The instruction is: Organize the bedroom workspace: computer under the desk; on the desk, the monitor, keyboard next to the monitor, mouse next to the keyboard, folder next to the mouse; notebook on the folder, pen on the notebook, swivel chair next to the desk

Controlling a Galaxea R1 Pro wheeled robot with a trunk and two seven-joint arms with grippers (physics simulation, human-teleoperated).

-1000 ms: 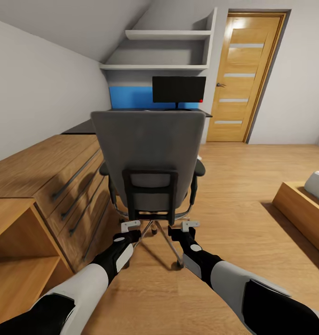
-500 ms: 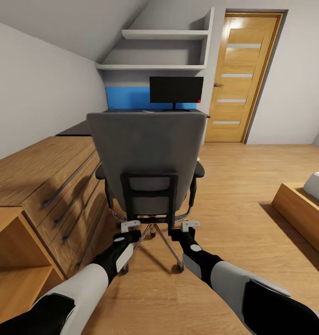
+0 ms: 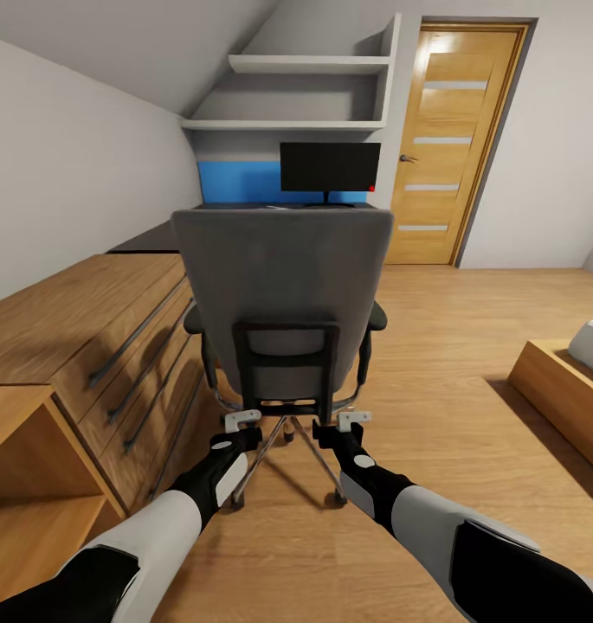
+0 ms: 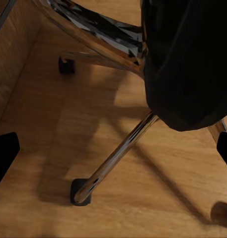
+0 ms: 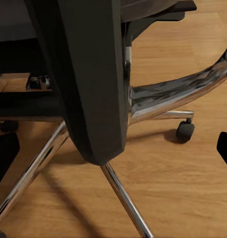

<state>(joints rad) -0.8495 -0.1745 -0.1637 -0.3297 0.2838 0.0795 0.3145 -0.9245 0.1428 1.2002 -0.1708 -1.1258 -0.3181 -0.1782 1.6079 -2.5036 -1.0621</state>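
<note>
Swivel chair [image 3: 283, 294] ahead, dresser [image 3: 88, 337] close left, open floor [image 3: 452, 346] right

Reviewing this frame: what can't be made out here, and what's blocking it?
- Seat of the swivel chair, head view: its backrest hides it, so whether the folder lies there cannot be told.
- Desk top below the monitor, head view: the backrest covers most of it; keyboard and mouse cannot be made out.
- Left gripper and right gripper, head view: small, against the chair base; contact unclear.
</note>
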